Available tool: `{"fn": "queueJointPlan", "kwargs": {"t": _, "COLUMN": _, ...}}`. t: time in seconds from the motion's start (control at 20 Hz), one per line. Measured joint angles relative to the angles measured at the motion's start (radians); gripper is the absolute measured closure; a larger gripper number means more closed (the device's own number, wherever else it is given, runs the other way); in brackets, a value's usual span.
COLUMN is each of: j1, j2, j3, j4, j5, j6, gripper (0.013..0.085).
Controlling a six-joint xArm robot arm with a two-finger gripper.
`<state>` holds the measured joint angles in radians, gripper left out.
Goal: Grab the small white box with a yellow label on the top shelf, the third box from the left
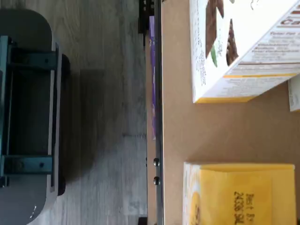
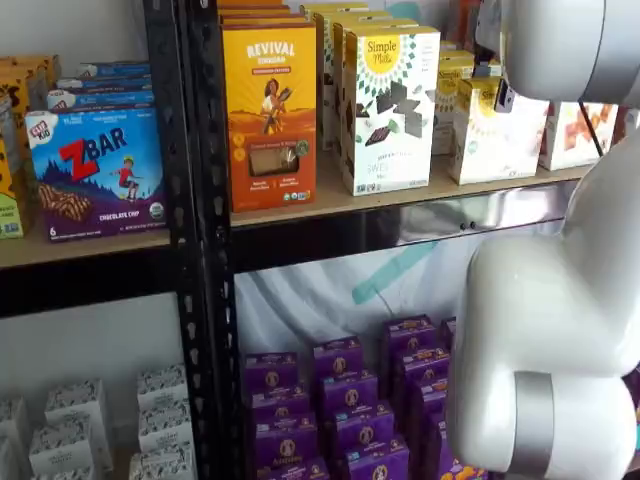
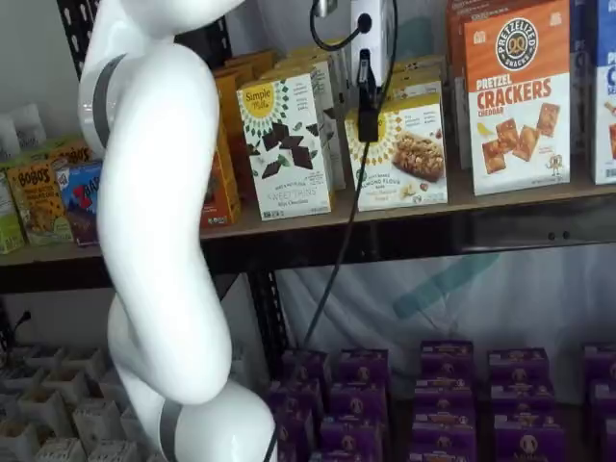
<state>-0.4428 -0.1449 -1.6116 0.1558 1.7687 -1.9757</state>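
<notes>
The small white box (image 3: 399, 154) with a yellow sunburst and biscuit pictures stands on the top shelf (image 3: 539, 200), right of a taller white Simple Mills box (image 3: 284, 144) with dark chocolate squares. In a shelf view my gripper (image 3: 369, 135) hangs in front of the small box's upper left part. Only a black finger shows, side-on, so I cannot tell whether it is open. In a shelf view the small box (image 2: 495, 135) is partly hidden by my arm. The wrist view shows its yellow top (image 1: 243, 194) and the taller box (image 1: 239, 47) on the tan board (image 1: 211, 131).
An orange-and-white pretzel cracker box (image 3: 515, 96) stands right of the small box, and an orange Revival box (image 2: 270, 115) left of the taller one. A black cable (image 3: 337, 250) hangs from the gripper. Purple boxes (image 3: 443, 385) fill the lower shelf. The white arm (image 3: 154, 221) stands in front.
</notes>
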Motion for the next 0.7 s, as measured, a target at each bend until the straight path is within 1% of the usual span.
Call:
{"fn": "queueJointPlan", "kwargs": {"t": 0.15, "j1": 0.000, "j2": 0.000, "j3": -0.002, "j4": 0.000, "j5": 0.001, "j6": 0.001, "gripper": 0.0330}}
{"fn": "queueJointPlan", "kwargs": {"t": 0.25, "j1": 0.001, "j2": 0.001, "j3": -0.003, "j4": 0.000, "j5": 0.002, "j6": 0.001, "gripper": 0.0410}}
{"fn": "queueJointPlan", "kwargs": {"t": 0.35, "j1": 0.001, "j2": 0.002, "j3": -0.004, "j4": 0.000, "j5": 0.004, "j6": 0.001, "gripper": 0.0410}}
{"fn": "queueJointPlan", "kwargs": {"t": 0.4, "j1": 0.000, "j2": 0.002, "j3": -0.004, "j4": 0.001, "j5": 0.004, "j6": 0.001, "gripper": 0.0450}}
{"fn": "queueJointPlan", "kwargs": {"t": 0.6, "j1": 0.000, "j2": 0.002, "j3": -0.005, "j4": 0.002, "j5": 0.006, "j6": 0.001, "gripper": 0.0450}}
{"fn": "queueJointPlan", "kwargs": {"t": 0.7, "j1": -0.001, "j2": 0.000, "j3": -0.003, "j4": 0.005, "j5": 0.002, "j6": 0.000, "gripper": 0.0530}}
